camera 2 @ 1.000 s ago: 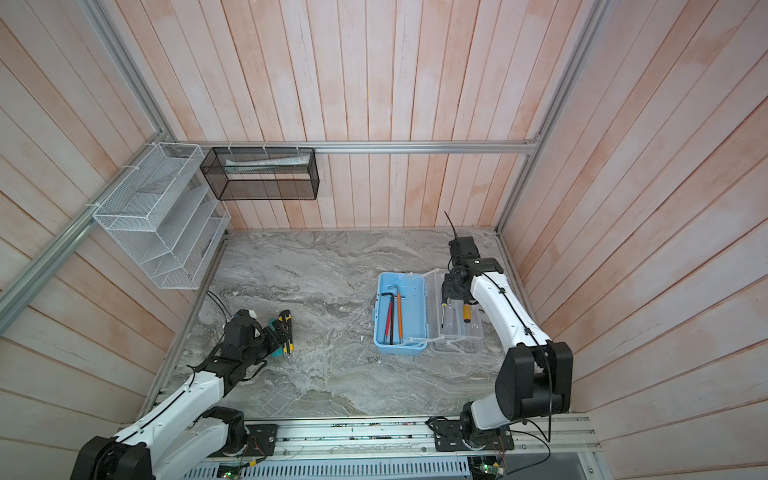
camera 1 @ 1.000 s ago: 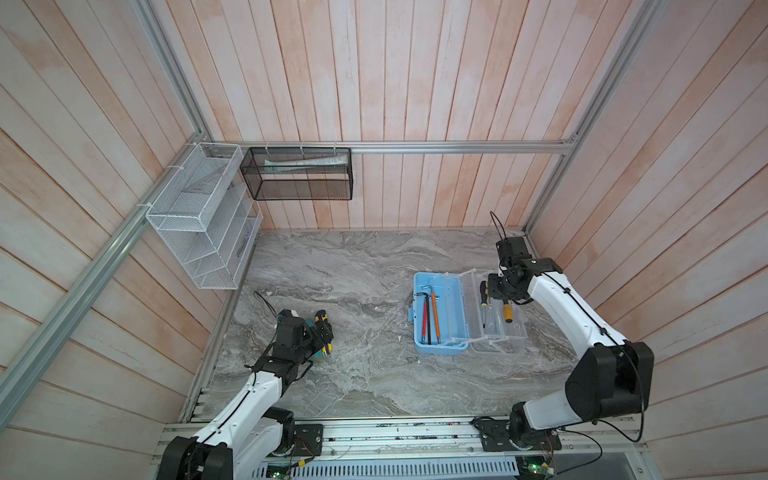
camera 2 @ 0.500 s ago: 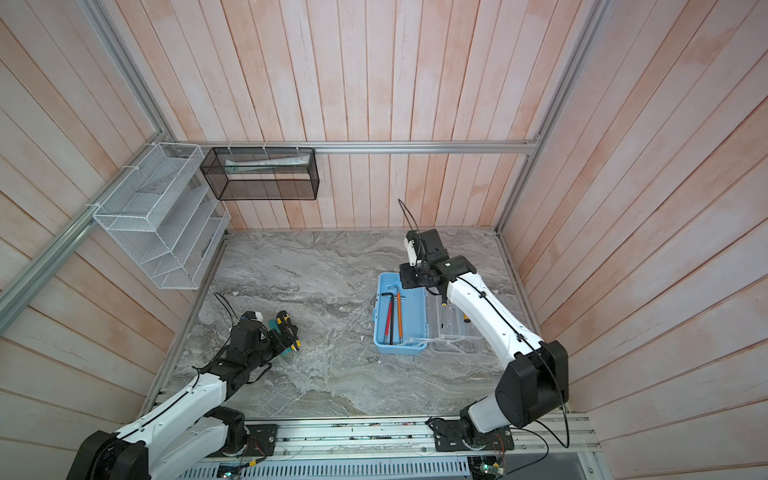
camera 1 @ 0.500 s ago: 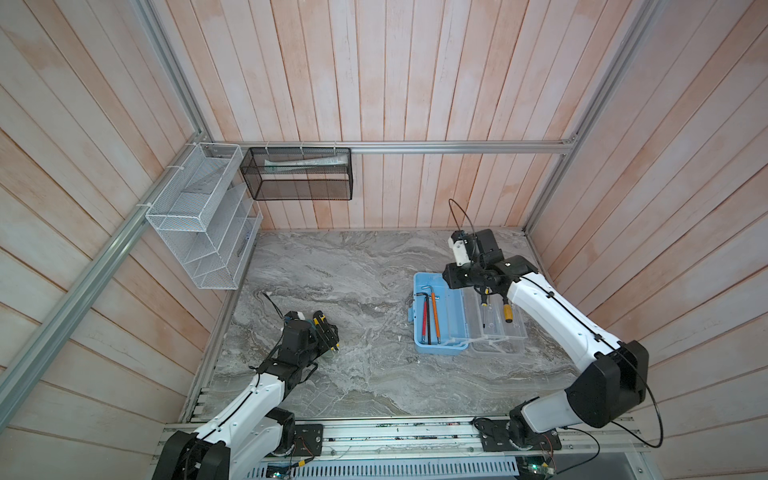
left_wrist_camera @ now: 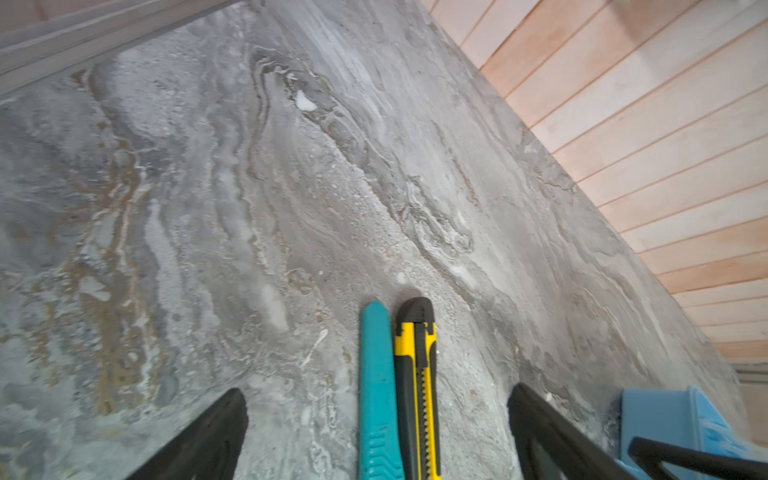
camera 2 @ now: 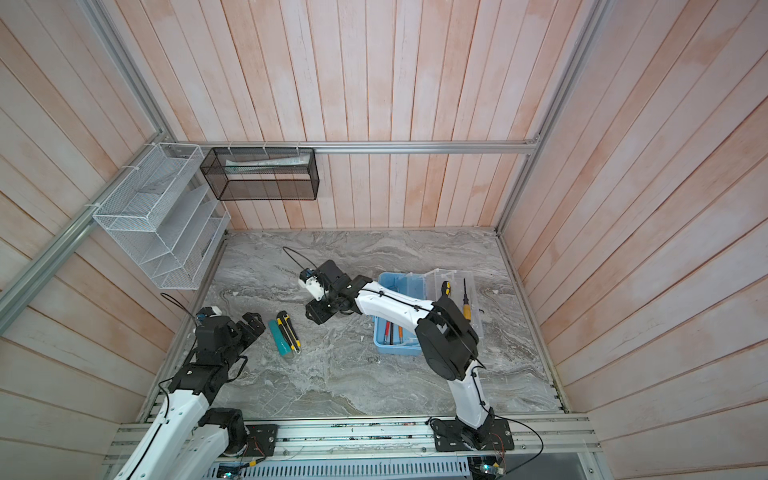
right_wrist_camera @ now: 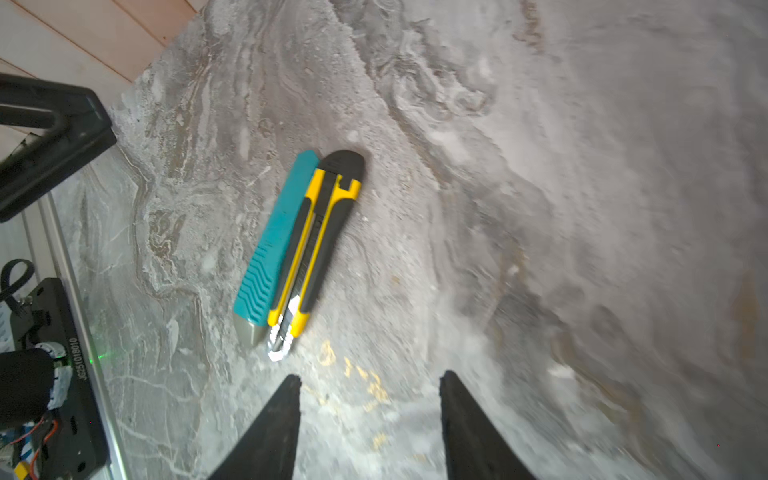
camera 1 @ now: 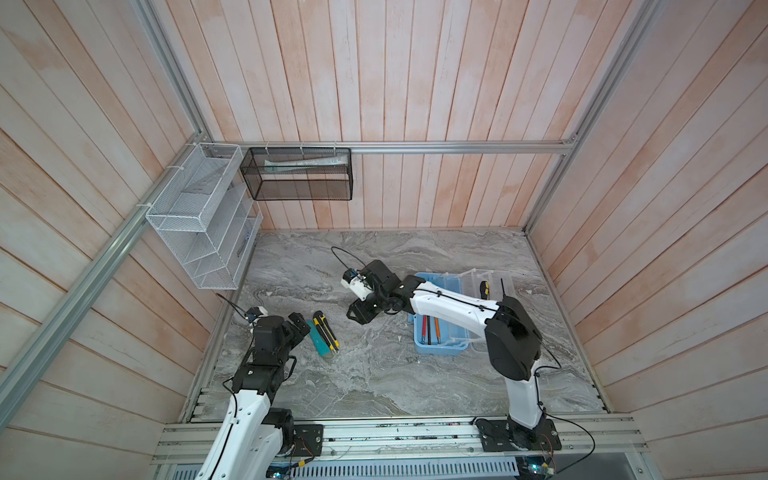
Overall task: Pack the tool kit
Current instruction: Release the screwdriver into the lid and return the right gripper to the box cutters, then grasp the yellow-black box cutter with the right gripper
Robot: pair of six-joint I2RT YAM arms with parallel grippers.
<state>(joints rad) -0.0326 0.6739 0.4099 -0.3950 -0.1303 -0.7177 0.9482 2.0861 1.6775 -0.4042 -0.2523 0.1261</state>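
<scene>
We see the left claw [camera 1: 301, 327] spread wide beside two cutters [camera 1: 327, 332] on the table [camera 1: 374, 386], the right claw [right_wrist_camera: 370, 376] apart and empty near them, and the kit [camera 1: 441, 348] lying open at the table's right.

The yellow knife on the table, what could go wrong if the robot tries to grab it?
The yellow knife lies touching the teal cutter, so the open right end effector might pinch both or knock one away. The left end effector is open right by them too, so the two might bump. Metal shows at the knife's tip, which could scrape.
</scene>
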